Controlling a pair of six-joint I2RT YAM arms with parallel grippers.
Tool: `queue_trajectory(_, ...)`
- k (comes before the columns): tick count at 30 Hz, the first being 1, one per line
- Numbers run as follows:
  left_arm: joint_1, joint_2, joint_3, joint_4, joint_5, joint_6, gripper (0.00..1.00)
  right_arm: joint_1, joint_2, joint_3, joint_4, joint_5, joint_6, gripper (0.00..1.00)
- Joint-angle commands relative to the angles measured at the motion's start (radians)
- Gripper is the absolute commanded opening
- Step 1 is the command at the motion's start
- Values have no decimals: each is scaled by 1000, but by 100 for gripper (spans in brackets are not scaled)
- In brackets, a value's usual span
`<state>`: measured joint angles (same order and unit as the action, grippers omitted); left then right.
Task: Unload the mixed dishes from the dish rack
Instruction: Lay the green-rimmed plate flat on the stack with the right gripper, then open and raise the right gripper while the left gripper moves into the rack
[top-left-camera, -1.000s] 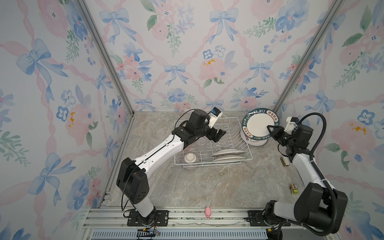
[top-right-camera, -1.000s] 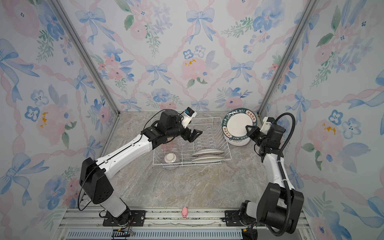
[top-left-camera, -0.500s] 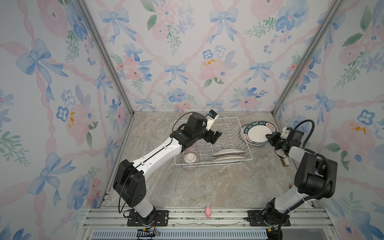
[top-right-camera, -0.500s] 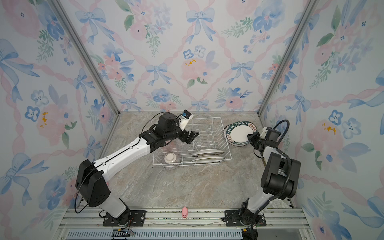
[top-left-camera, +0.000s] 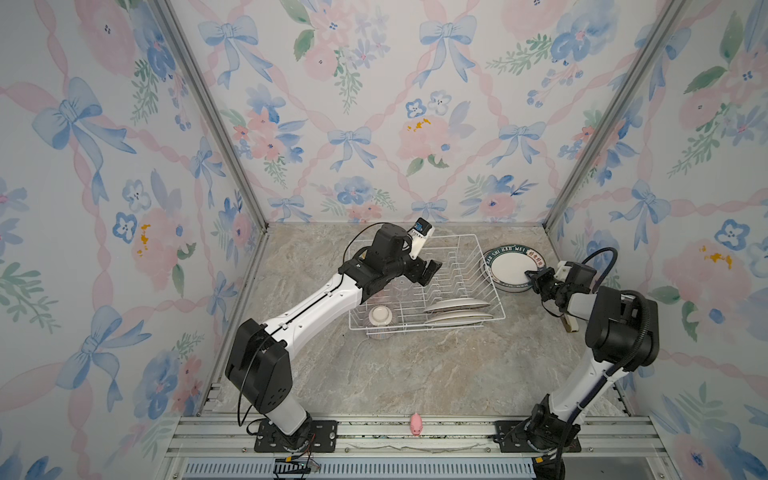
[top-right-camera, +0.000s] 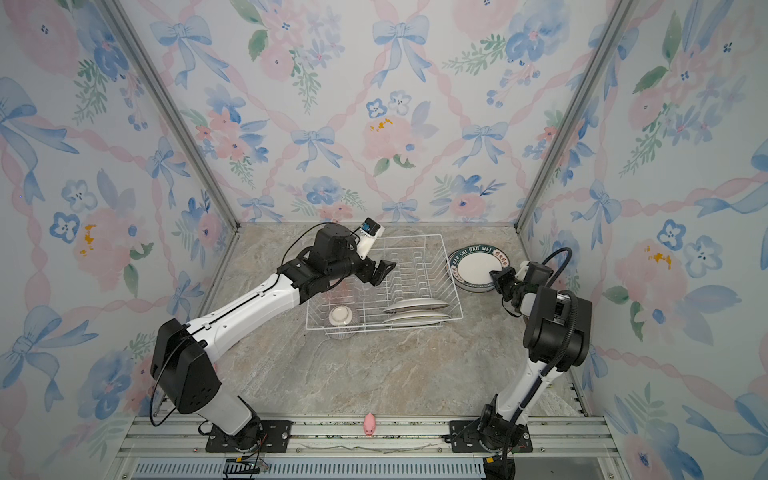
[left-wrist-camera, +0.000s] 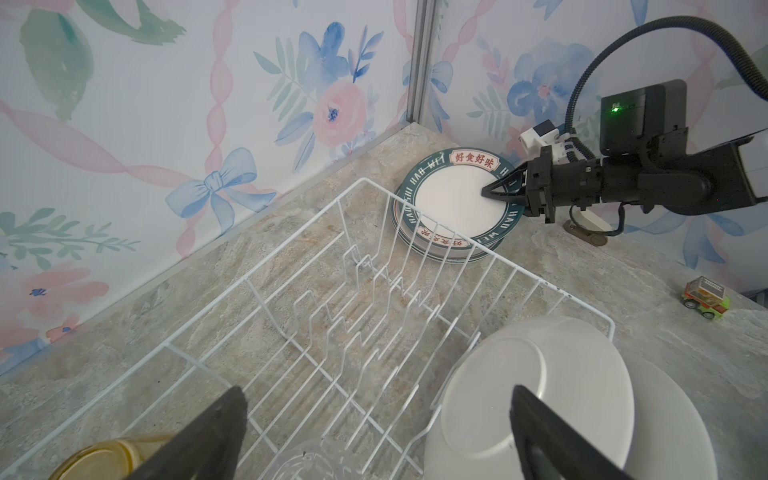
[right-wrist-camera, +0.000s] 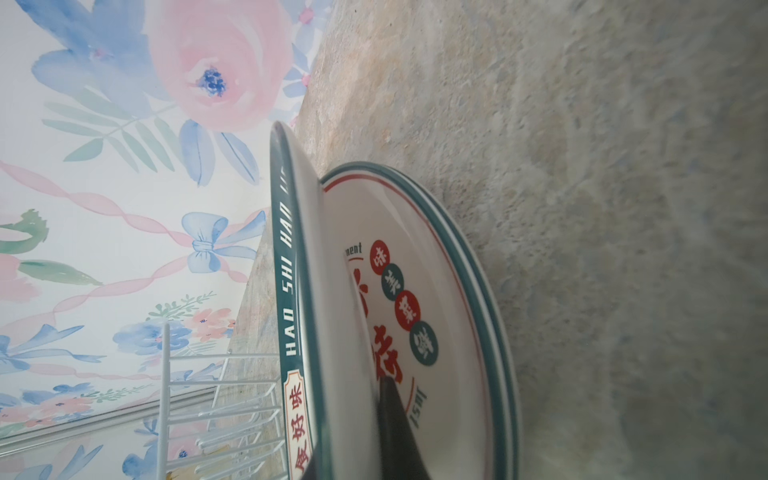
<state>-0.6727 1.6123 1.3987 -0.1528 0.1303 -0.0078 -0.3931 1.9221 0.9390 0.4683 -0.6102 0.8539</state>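
Note:
The white wire dish rack (top-left-camera: 457, 236) (top-right-camera: 415, 237) holds two white plates (top-left-camera: 455, 305) (left-wrist-camera: 540, 395) on edge and an upturned bowl (top-left-camera: 380, 316). In the left wrist view a yellow tumbler (left-wrist-camera: 104, 457) and a clear tumbler (left-wrist-camera: 316, 461) stand in the rack. My left gripper (top-left-camera: 428, 272) (left-wrist-camera: 378, 395) hangs open over the rack's prongs, touching nothing. My right gripper (top-left-camera: 536, 278) (right-wrist-camera: 349, 424) is shut on the rim of a dark-rimmed lettered plate (top-left-camera: 511, 266) (right-wrist-camera: 286, 291). That plate lies slightly tilted on a stack of like plates (right-wrist-camera: 436, 299) right of the rack.
A pink pig toy (top-left-camera: 416, 424) sits on the front rail. A small toy car (left-wrist-camera: 706, 303) and a beige object (top-left-camera: 568, 323) lie on the marble floor near the right arm. Flowered walls close in three sides.
My right gripper has lowered the dark-rimmed plate from above the stack to nearly flat on the stack beside the rack. The left gripper has barely moved.

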Motion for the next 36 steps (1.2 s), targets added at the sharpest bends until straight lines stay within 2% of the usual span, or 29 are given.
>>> queue_trajectory(1, 6, -19, 3, 14, 6, -11, 98, 11, 38, 37, 120, -47, 49, 0)
queue_trajectory(9, 9, -16, 5, 15, 11, -11, 98, 28, 55, 38, 99, -50, 29, 1)
queue_trajectory(13, 9, -17, 4, 15, 15, -11, 98, 29, 29, 36, 40, -36, -5, 19)
queue_trajectory(15, 10, -20, 0, 15, 15, -11, 98, 29, 10, 36, -8, -23, -36, 30)
queue_trajectory(20, 10, -26, -9, 15, 19, -8, 98, 36, -35, 56, -163, 17, -135, 41)
queue_trajectory(28, 12, -31, -27, 15, 23, -1, 98, 60, -152, 82, -462, 139, -325, 49)
queue_trajectory(36, 15, -28, -40, 14, 32, 5, 98, 78, -193, 106, -626, 244, -421, 54)
